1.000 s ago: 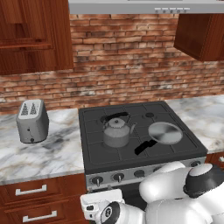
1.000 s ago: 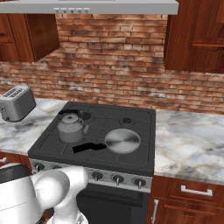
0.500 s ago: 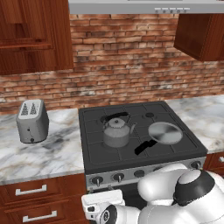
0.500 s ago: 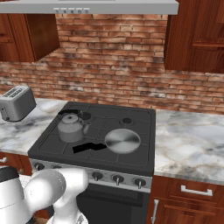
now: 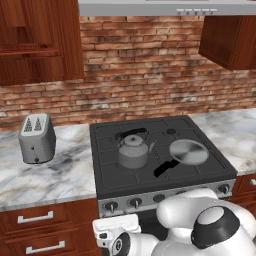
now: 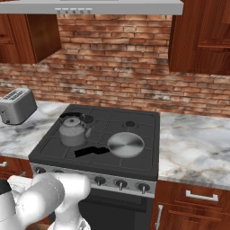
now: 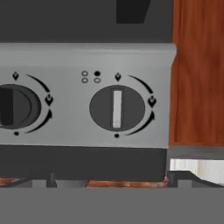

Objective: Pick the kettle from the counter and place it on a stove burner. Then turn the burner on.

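The grey kettle stands upright on the front left of the black stove top, and the stove burner beneath it is hidden by its body. The counter lies on both sides of the stove. My gripper hangs low in front of the stove's left end, open and holding nothing. In the hand view, which is rolled upside down, a dark round knob with a white bar faces me close up. A second knob sits at the left edge.
An open pan with a black handle rests on the front right burner. A toaster stands on the left counter. Wooden drawers flank the stove, and a row of knobs lines its front panel.
The arm has sunk lower in front of the stove, its elbow dropping and shifting left. The kettle and the pan have stayed put.
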